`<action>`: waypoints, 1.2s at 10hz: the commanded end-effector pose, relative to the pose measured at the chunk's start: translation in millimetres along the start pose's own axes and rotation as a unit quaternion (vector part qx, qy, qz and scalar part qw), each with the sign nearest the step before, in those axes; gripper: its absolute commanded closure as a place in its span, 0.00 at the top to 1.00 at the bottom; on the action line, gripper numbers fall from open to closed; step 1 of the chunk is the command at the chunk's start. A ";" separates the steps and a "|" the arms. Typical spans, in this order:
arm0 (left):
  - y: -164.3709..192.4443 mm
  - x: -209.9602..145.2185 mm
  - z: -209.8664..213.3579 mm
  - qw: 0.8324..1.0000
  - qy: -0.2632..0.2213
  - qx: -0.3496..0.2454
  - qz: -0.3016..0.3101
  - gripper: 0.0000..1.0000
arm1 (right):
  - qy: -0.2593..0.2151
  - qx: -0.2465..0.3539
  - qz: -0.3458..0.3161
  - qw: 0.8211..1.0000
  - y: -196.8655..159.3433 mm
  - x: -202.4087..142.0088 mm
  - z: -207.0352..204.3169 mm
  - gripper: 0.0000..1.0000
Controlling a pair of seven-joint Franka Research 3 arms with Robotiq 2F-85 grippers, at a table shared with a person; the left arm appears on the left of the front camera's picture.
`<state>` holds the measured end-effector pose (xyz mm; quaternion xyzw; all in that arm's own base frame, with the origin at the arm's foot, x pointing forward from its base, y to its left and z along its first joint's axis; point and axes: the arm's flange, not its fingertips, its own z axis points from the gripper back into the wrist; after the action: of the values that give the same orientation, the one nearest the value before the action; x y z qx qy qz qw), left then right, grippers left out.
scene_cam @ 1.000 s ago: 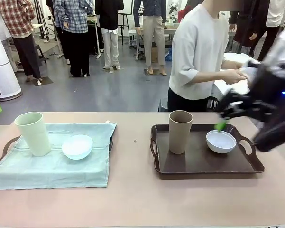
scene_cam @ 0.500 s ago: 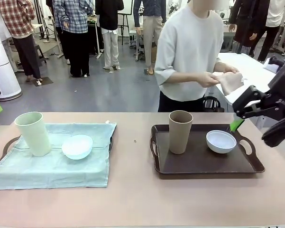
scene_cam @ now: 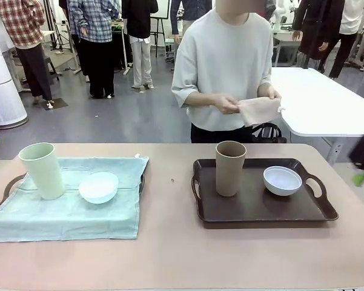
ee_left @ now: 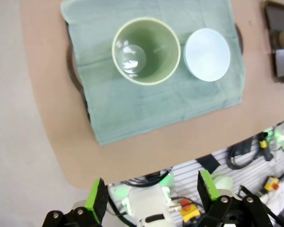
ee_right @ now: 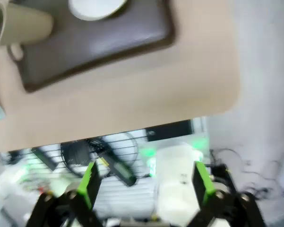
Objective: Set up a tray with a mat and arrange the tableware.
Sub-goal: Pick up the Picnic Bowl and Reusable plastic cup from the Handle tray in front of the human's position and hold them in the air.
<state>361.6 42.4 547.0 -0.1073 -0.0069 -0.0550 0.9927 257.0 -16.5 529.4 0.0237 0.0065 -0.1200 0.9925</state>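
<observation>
A pale green tumbler [scene_cam: 41, 170] stands on a green mat [scene_cam: 72, 215] draped over a covered tray [scene_cam: 11, 181], with a light blue bowl [scene_cam: 99, 187] at its 3 o'clock. A brown tumbler [scene_cam: 230, 168] sits at 9 o'clock of a white bowl [scene_cam: 283, 180] on a bare dark tray [scene_cam: 260, 211]. Across the table a person holds a beige cloth [scene_cam: 258, 111], while the left gripper [ee_left: 151, 195] and right gripper [ee_right: 144, 182] hang aloft, jaws wide and empty.
</observation>
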 end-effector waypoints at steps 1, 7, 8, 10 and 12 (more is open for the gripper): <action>10.1 3.5 2.3 0.998 0.012 -0.066 0.021 1.00 | 0.003 0.061 0.000 0.998 -43.0 21.3 17.8 1.00; 99.9 -15.0 9.6 0.948 -0.099 -0.295 0.070 1.00 | -0.040 0.438 -0.086 0.894 -181.8 -14.6 5.9 1.00; 107.4 -19.4 5.0 0.940 -0.111 -0.313 0.077 1.00 | -0.044 0.475 -0.096 0.874 -190.8 -16.7 1.5 1.00; 127.0 -26.0 -8.0 0.925 -0.124 -0.347 0.090 1.00 | -0.051 0.525 -0.098 0.844 -207.8 -23.2 -2.2 1.00; 144.3 -34.8 -8.9 0.917 -0.129 -0.364 0.104 1.00 | -0.048 0.530 -0.101 0.840 -226.3 -32.8 -4.4 1.00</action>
<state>347.1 176.4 507.8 -0.4504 -0.0978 0.0691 0.8847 176.6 -217.6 516.8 0.5315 -0.1056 -0.2160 0.8122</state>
